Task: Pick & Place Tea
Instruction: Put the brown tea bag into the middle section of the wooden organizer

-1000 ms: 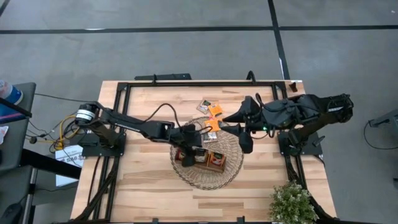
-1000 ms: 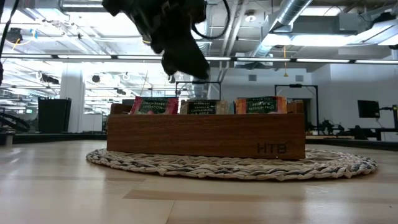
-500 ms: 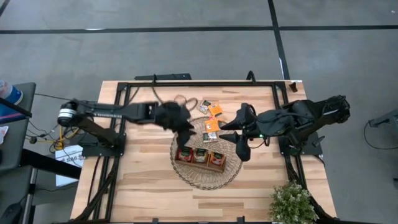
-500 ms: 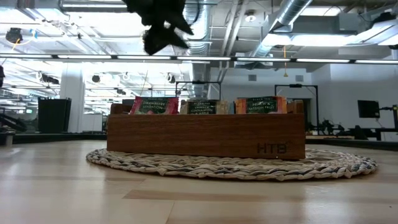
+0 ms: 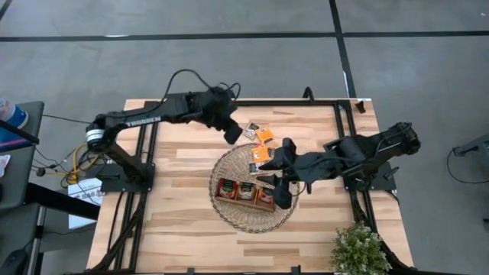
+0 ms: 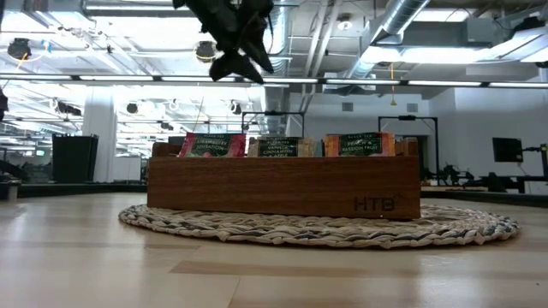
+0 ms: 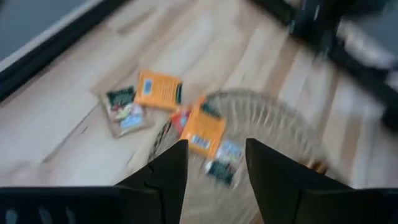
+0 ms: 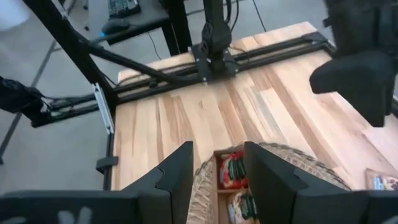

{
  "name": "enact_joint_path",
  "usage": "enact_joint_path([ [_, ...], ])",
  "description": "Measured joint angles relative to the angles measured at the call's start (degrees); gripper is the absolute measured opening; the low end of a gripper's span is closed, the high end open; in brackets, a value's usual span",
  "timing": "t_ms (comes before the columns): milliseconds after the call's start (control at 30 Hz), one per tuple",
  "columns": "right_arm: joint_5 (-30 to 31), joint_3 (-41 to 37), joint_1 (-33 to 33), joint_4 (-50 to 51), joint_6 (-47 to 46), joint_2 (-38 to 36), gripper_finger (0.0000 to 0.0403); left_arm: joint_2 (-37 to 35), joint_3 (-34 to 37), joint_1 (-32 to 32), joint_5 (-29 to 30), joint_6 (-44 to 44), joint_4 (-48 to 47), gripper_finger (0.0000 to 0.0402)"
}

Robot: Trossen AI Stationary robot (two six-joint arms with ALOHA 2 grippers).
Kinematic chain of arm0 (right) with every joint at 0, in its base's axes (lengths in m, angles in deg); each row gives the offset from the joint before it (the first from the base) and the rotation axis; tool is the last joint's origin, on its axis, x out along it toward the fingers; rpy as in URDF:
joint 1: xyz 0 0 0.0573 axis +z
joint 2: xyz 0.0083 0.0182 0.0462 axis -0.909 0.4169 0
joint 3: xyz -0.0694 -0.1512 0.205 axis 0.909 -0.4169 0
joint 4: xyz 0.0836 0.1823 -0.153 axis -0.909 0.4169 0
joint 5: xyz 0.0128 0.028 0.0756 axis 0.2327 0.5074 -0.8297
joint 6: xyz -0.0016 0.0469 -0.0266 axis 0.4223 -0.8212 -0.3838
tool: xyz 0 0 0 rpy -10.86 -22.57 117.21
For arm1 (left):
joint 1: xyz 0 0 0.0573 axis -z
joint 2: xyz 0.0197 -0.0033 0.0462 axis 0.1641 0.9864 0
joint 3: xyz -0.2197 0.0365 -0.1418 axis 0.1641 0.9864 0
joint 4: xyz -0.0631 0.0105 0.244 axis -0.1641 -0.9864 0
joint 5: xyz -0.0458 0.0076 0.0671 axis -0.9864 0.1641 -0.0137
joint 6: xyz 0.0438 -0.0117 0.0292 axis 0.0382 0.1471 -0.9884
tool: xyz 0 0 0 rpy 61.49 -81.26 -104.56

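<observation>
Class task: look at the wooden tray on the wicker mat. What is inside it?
The wooden tray holds tea sachets standing upright in three compartments, reddish, pale green and orange. Only their top edges show in the low view; the tray wall hides the rest, so they cannot be counted.

Wooden tray (image 5: 246,191) sits on wicker mat (image 5: 229,214); plant (image 5: 357,248) nearby.

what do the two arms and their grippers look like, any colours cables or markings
Both arms are dark, jointed links. The left arm bears white lettering on one link, a silvery joint near its base and a black cable looping above it. The right arm looks wrapped in dark cable bundles. The left gripper and right gripper each have two black, angular, wedge-shaped fingers.
</observation>
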State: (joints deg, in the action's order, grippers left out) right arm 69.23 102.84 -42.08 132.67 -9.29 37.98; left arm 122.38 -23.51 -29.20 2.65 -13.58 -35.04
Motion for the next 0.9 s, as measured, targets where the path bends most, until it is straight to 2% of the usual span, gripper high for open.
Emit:
enact_joint_path([
  [100, -0.4, 0.0, -0.06, 0.04, -0.99, 0.68, 0.0133, 3.11, -2.94, -1.38, -2.44, -10.1, -5.18, 0.0153],
  [267, -0.34, -0.01, -0.4, -0.28, -2.33, 0.8, 0.0133, 7.16, -4.09, -1.82, -0.67, -30.38, -10.97, 0.015],
  [567, -0.2, -0.02, -3.62, -2.21, -4.66, 0.6, 0.0128, 14.65, -4.09, -2.81, 0.37, -54.13, -9.07, 0.015],
  [667, -0.23, -0.02, -5.31, -3.72, -5.15, 0.6, 0.0128, 17.3, -4.04, -4.3, -0.69, -56.64, -6.39, 0.0149],
  [767, -0.56, -0.02, -6.79, -4.63, -5.16, 0.58, 0.0127, 18.09, -4.08, -6.57, -5.41, -52.88, -1.95, 0.0148],
  [900, -2.2, -0.02, -8.68, -3.92, -5.21, 0.58, 0.0128, 18.07, -4.09, -8.47, -7.58, -50.17, 0.04, 0.014],
])
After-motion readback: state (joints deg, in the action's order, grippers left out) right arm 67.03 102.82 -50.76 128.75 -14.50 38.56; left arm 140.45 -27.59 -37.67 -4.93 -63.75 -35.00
